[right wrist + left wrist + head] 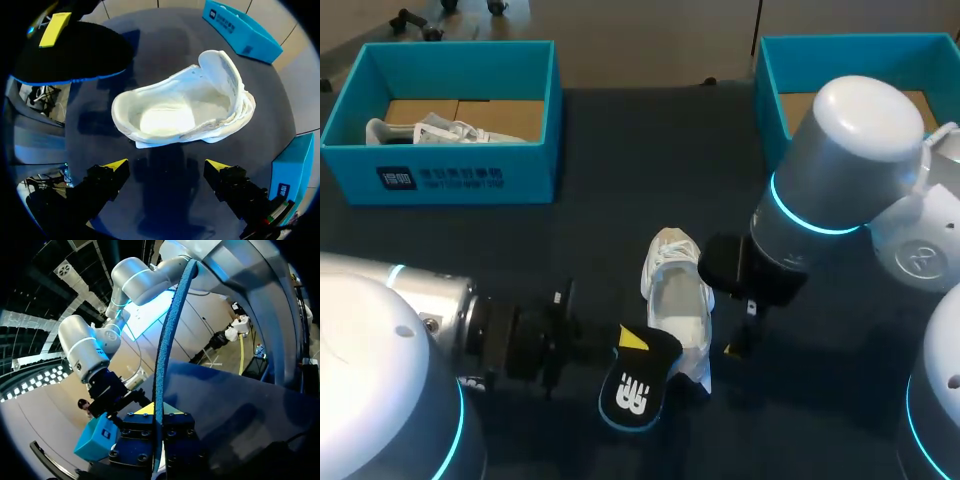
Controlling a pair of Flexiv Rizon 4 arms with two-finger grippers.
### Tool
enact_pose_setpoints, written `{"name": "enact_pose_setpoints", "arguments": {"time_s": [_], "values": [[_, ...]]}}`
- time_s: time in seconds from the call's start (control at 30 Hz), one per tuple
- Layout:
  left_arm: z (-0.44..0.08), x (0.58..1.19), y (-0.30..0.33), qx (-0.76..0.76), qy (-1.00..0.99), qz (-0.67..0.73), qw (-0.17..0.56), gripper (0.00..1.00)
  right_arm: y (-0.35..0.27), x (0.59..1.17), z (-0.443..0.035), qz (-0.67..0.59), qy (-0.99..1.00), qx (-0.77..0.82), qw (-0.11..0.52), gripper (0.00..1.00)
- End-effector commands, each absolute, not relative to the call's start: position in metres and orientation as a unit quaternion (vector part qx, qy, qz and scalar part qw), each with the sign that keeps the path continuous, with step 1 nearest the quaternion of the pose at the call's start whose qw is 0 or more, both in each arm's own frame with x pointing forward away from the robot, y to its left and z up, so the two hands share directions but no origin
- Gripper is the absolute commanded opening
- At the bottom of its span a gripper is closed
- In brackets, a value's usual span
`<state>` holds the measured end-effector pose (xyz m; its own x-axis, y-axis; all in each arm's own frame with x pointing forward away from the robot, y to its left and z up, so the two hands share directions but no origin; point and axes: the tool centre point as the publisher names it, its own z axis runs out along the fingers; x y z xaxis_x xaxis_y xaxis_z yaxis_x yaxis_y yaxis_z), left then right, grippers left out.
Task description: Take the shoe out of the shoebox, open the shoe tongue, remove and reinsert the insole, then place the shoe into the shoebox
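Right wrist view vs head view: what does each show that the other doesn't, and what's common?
Only right wrist: the right tool plainly open, both yellow tips apart, just short of the white shoe; the head view hides most of it under the wrist.
Only head: a second shoe lying inside the left shoebox, and the right shoebox with its cardboard floor.
Both: the white shoe on the table with its tongue folded back, the black insole pinched in the left tool, and both blue shoeboxes.
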<state>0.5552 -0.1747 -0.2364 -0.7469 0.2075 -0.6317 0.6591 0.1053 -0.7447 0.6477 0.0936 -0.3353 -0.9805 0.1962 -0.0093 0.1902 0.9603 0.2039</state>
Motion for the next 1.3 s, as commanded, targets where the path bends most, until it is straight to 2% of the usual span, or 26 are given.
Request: {"name": "enact_pose_setpoints", "arguments": {"time_s": [0.03, 0.57, 1.3], "values": [[-0.237, 0.555, -0.18, 0.305, 0.716, -0.598, 0.19, 0.0, 0.098, 0.65, -0.334, 0.093, 0.991, 0.097, 0.017, 1.0], [-0.246, 0.546, -0.184, 0.292, 0.725, -0.599, 0.175, 0.0, 0.096, 0.651, -0.334, 0.091, 0.991, 0.097, 0.017, 1.0], [-0.272, 0.575, -0.187, 0.247, 0.746, -0.596, 0.166, 0.0, 0.096, 0.651, -0.334, 0.091, 0.991, 0.097, 0.017, 1.0]]}}
